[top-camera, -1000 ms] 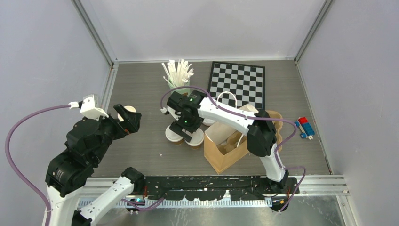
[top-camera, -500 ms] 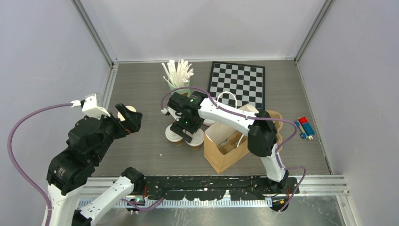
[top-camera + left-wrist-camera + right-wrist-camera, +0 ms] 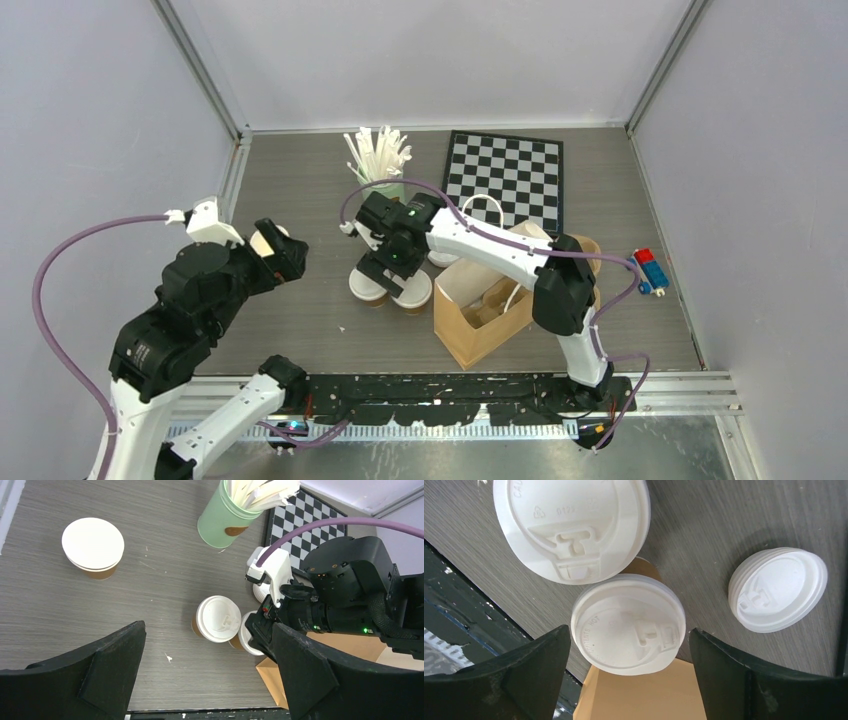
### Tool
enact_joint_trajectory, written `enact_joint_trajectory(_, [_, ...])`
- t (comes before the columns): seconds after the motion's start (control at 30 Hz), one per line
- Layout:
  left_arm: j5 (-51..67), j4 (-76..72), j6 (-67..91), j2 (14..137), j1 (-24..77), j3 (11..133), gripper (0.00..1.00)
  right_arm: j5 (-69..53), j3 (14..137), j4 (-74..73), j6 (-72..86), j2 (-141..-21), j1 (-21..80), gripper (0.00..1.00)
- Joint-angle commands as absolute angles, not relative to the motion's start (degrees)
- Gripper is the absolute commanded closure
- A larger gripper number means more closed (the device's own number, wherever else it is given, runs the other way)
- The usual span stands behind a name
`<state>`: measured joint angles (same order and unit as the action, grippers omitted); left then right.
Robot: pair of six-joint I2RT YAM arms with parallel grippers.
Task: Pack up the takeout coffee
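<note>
Two takeout coffee cups, tan with white lids, stand side by side at mid-table: the left one [image 3: 366,288] [image 3: 218,619] [image 3: 571,525] and the right one [image 3: 416,293] [image 3: 629,630]. My right gripper [image 3: 388,280] [image 3: 629,677] hangs open just above the right cup, one finger on each side of its lid, and touches nothing. In the left wrist view that cup [image 3: 248,639] is half hidden by the right gripper. My left gripper [image 3: 282,256] [image 3: 210,675] is open and empty, raised at the left.
A brown paper bag [image 3: 482,312] [image 3: 644,697] stands open right of the cups. A third tan cup with a white top [image 3: 93,545] sits far left. Behind are a mint-green can of sticks [image 3: 381,168], a stack of lids [image 3: 778,590], a checkerboard [image 3: 503,180], a pulp tray [image 3: 588,252] and a toy [image 3: 650,271].
The right gripper's jaws have widened a little over the right cup. The left arm has shifted slightly to the right.
</note>
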<state>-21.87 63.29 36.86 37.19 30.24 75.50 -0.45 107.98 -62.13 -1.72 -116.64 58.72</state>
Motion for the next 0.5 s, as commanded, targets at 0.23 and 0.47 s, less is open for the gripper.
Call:
enact_joint_trajectory(0.23, [-22.66,59.67,36.85,35.2,29.97,79.81,0.01,0.8,113.55,-56.97,-0.16,-112.72,59.14,0.07])
enact_joint_trajectory(0.47, [-24.53,58.66,35.69,33.76,29.97,82.42,0.02,1.3,108.34,-39.57,2.94,-111.98,60.72,0.07])
